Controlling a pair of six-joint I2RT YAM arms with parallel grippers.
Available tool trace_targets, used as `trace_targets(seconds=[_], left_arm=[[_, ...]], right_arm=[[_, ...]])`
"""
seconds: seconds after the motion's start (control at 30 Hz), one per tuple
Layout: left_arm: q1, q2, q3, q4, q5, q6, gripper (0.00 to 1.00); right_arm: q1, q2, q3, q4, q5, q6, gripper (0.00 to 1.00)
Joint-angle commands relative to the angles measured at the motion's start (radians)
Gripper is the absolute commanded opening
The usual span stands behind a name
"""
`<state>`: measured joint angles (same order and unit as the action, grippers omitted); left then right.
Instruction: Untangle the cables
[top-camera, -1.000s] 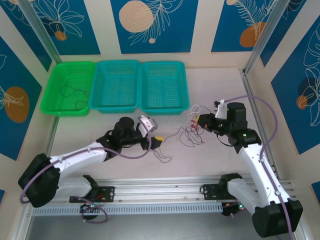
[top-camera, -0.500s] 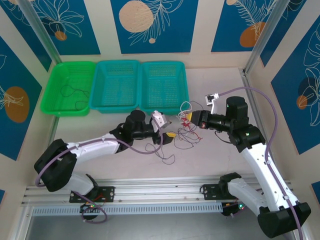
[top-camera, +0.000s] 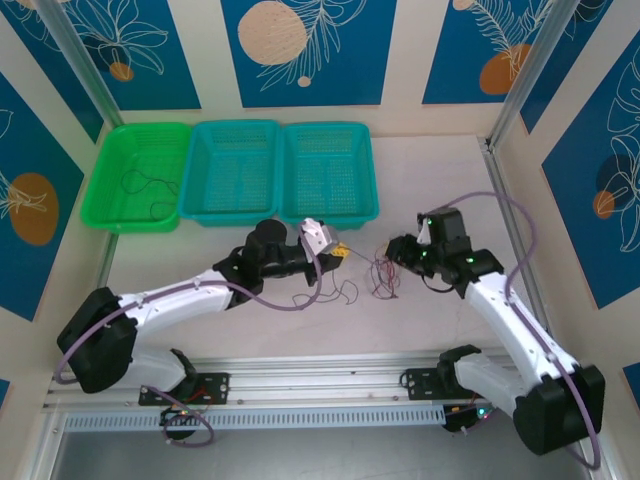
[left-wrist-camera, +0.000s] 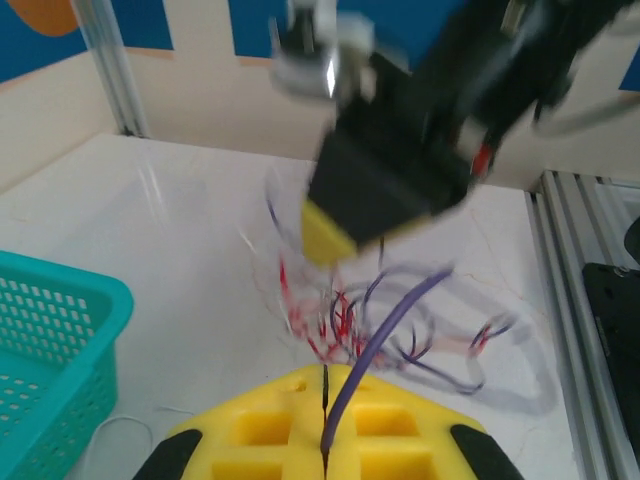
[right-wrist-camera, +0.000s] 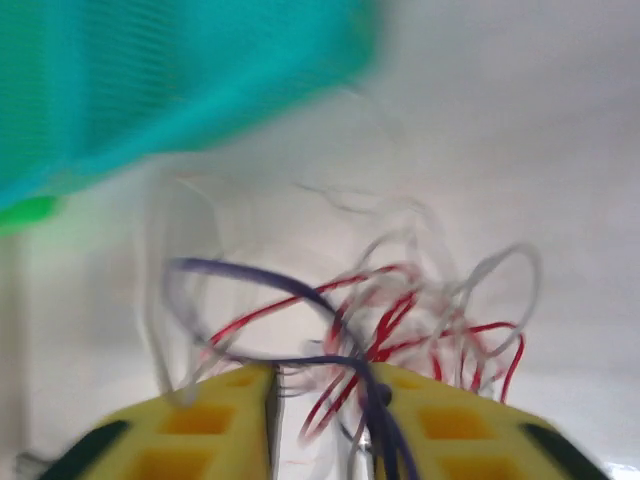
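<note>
Left gripper, centre of the top view: pads pressed together on one dark strand, seen at the seam in the left wrist view. The strand runs rightward to the cables, a red-and-dark tangle just right of centre, below the right gripper and nearer to it. Right gripper: pads parted, wires passing between. Half a second earlier the left jaws stood apart and the right clamped.
</note>
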<state>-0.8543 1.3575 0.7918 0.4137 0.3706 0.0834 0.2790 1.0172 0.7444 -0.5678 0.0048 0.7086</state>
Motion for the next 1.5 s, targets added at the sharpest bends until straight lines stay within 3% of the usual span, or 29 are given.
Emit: trace_targets(seconds=[0.0,0.17,0.23,0.3,0.43,0.53,0.63,0.73,0.9,1.07,1.17,1.27,1.47], left_arm=[[-0.012,-0.017,-0.028,-0.078,-0.065,-0.021,0.00],[-0.015,-0.021,-0.080,-0.084,-0.146,-0.066,0.00],[-0.017,-0.030,-0.086,-0.096,-0.151,-0.075,0.00],[-0.017,-0.049,-0.088,-0.106,-0.166,-0.083,0.00],[-0.017,-0.119,-0.082,-0.151,-0.208,-0.094,0.00],[-0.017,-0.183,-0.067,-0.205,-0.232,-0.096,0.00],[-0.017,-0.243,-0.053,-0.241,-0.233,-0.097,0.00],[-0.017,-0.285,-0.038,-0.268,-0.213,-0.099,0.00],[-0.017,-0.363,-0.021,-0.303,-0.211,-0.122,0.00],[-0.006,-0.511,0.072,-0.459,-0.357,-0.145,0.00],[0.038,-0.552,0.182,-0.610,-0.473,-0.143,0.00],[0.120,-0.552,0.287,-0.718,-0.523,-0.148,0.00],[0.272,-0.505,0.464,-0.839,-0.592,-0.101,0.00]], right_arm=[[0.002,0.013,-0.057,-0.041,0.070,0.003,0.48],[0.034,-0.161,-0.067,-0.011,0.052,-0.083,0.65],[0.064,-0.243,-0.085,0.043,0.018,-0.140,0.68],[0.117,-0.311,-0.125,0.126,-0.008,-0.202,0.78],[0.280,-0.380,-0.230,0.311,0.129,-0.336,0.83],[0.417,-0.365,-0.310,0.494,0.293,-0.504,0.84],[0.530,-0.280,-0.397,0.761,0.364,-0.756,0.85],[0.535,-0.103,-0.386,0.925,0.453,-0.801,0.87],[0.478,0.196,-0.264,0.940,0.550,-0.634,0.75],[0.439,0.387,-0.204,0.844,0.667,-0.400,0.60],[0.385,0.427,-0.206,0.762,0.684,-0.228,0.43],[0.349,0.414,-0.248,0.768,0.639,-0.151,0.26],[0.301,0.356,-0.302,0.713,0.646,-0.051,0.13]])
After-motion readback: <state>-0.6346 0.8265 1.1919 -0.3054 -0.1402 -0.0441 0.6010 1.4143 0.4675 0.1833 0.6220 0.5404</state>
